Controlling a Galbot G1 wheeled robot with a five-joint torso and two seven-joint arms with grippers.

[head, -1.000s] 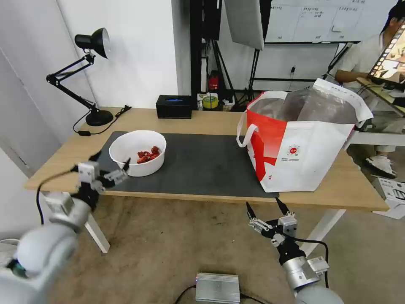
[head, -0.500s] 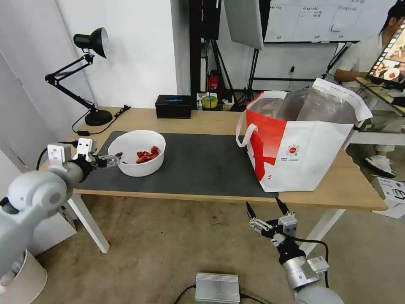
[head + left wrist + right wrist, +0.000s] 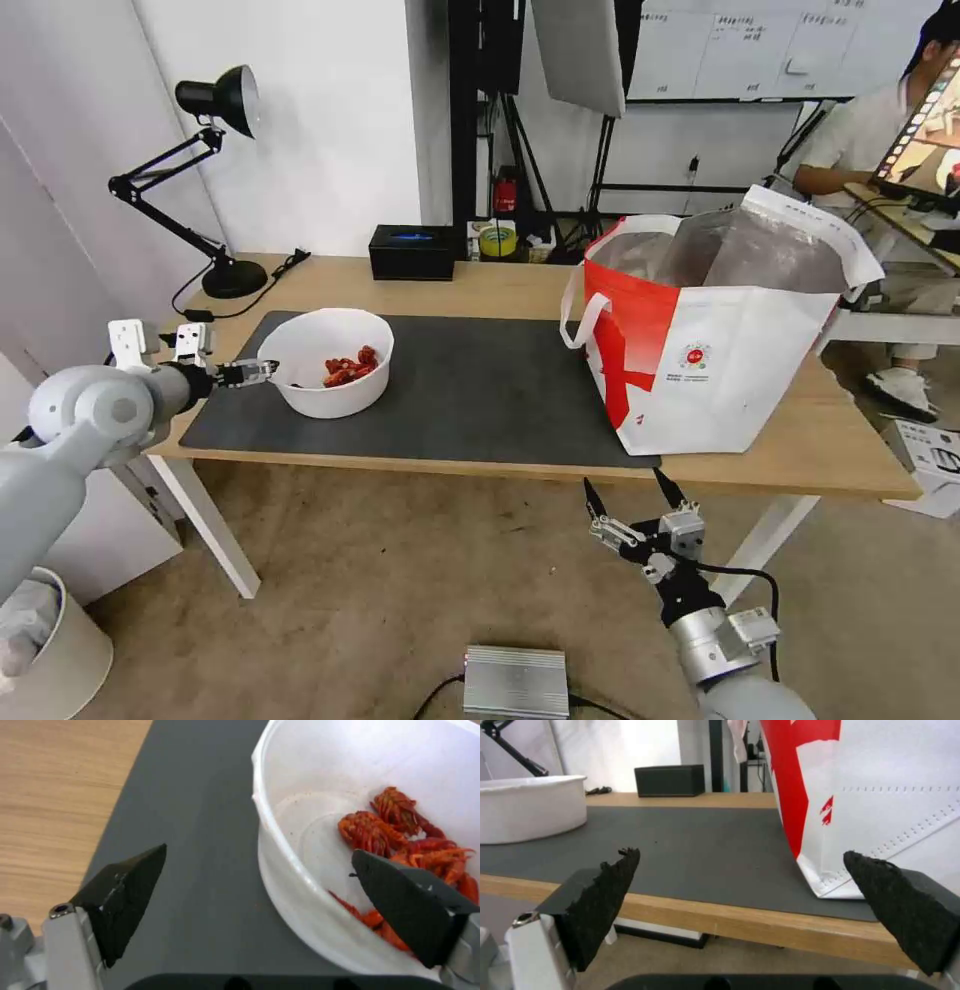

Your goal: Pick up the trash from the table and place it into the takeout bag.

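The trash in view is a white round bowl (image 3: 312,340) with red scraps (image 3: 350,366), standing on the left part of the dark grey mat (image 3: 480,390) on the table (image 3: 500,285). My left gripper (image 3: 255,372) is open at the bowl's left rim. In the left wrist view one of its fingers (image 3: 410,900) is inside the bowl (image 3: 350,765) and the other is over the mat (image 3: 200,832). The takeout bag (image 3: 740,360) stands open on the right. My right gripper (image 3: 623,480) is held open just in front of the table's front edge, near the bag (image 3: 880,776).
A black desk lamp (image 3: 236,278) stands at the back left corner and a black box (image 3: 412,252) at the back edge. On the floor lie a silver box (image 3: 515,682) and a white bin (image 3: 60,660). The mat's middle (image 3: 705,843) is bare.
My left arm has come down and moved sideways, bringing its open gripper to the bowl's left rim. The right arm has not moved.
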